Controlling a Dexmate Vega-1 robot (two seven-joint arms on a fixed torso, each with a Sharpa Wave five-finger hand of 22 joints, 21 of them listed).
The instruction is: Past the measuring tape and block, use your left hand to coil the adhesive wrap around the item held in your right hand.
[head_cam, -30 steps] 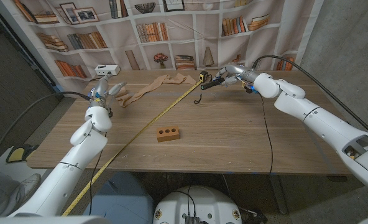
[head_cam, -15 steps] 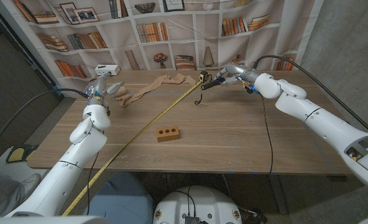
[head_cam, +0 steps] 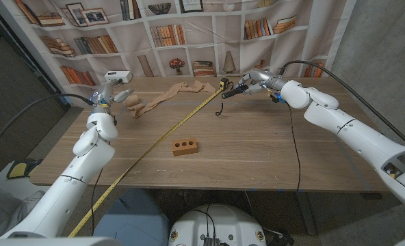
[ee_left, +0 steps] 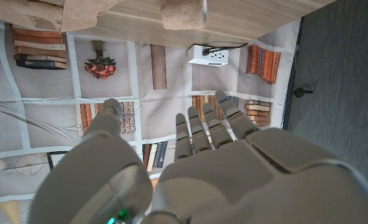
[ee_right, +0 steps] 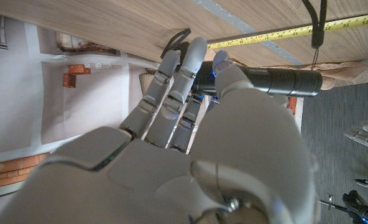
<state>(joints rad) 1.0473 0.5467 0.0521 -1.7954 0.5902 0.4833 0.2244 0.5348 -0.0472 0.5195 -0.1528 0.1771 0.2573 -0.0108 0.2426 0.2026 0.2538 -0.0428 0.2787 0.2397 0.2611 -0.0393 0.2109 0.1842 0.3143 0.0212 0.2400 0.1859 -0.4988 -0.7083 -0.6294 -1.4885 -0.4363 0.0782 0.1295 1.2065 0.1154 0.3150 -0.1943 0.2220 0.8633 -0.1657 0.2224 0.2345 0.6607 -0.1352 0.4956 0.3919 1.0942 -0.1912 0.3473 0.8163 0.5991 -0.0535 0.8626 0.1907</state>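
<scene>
The tan adhesive wrap [head_cam: 167, 95] lies unrolled across the far side of the table, with its roll end [head_cam: 135, 108] near my left hand. In the left wrist view the roll [ee_left: 183, 14] lies on the wood beyond my fingers. My left hand [head_cam: 111, 94] hovers just left of the roll, fingers spread, holding nothing. My right hand [head_cam: 256, 80] grips a black cylinder [head_cam: 234, 91] above the far table, a dark strap [head_cam: 218, 109] hanging from it. The right wrist view shows my fingers [ee_right: 183, 74] wrapped around that cylinder [ee_right: 283, 81].
A yellow measuring tape [head_cam: 163, 139] runs diagonally from the far middle to the near left edge. A brown block with holes [head_cam: 185, 146] lies near the middle. A white box [head_cam: 118, 76] sits at the far left corner. A black cable [head_cam: 293, 147] crosses the right side.
My left hand and arm have drawn slightly left and back from the wrap, uncovering its roll end. The right hand keeps the black cylinder in the same place.
</scene>
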